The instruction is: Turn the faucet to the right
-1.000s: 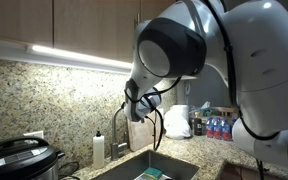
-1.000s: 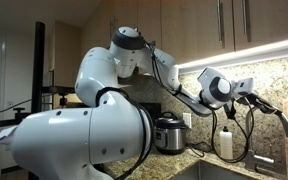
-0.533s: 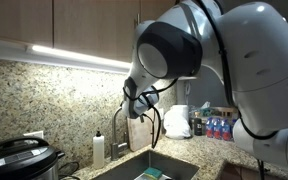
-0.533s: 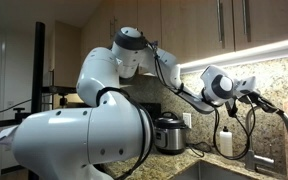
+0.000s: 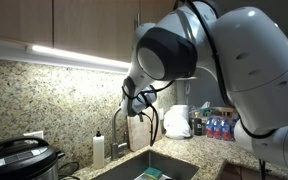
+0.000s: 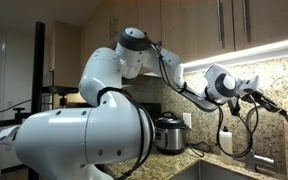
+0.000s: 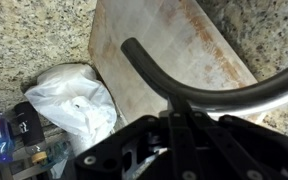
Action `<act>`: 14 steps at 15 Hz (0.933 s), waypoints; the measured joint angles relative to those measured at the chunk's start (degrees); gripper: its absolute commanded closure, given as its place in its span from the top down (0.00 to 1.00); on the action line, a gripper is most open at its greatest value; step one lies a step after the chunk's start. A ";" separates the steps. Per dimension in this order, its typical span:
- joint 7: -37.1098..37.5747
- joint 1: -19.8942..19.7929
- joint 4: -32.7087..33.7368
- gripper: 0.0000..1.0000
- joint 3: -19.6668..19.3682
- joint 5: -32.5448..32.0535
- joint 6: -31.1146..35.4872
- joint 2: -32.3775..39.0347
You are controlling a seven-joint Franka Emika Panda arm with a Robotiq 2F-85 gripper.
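The faucet [image 7: 224, 97] crosses the wrist view as a dark arched spout in front of a pale cutting board. My gripper [image 7: 181, 112] has its two fingers together, with the tips against the spout, not around it. In an exterior view the gripper [image 6: 255, 97] sits at the top of the faucet's arch, and the faucet [image 6: 285, 114] curves down toward the right edge. In an exterior view the faucet [image 5: 118, 122] stands behind the sink, and the gripper [image 5: 136, 101] is mostly hidden by the arm.
A white soap bottle [image 5: 98, 149] and a rice cooker [image 5: 20, 160] stand beside the sink [image 5: 156, 166]. A cutting board [image 7: 184, 50] leans on the granite wall. A white plastic bag [image 7: 74, 100] and small bottles [image 5: 216, 128] sit nearby on the counter.
The gripper and the faucet spout have moved together a little toward the right edge of the exterior view with the rice cooker. The fingers stay together.
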 measured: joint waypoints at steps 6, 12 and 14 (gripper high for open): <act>-0.08 -1.81 1.62 0.00 1.28 0.00 -0.80 0.00; -0.21 -4.04 3.23 0.00 3.04 0.00 -0.88 0.00; -0.39 -4.18 3.29 0.00 3.28 0.00 -0.88 0.01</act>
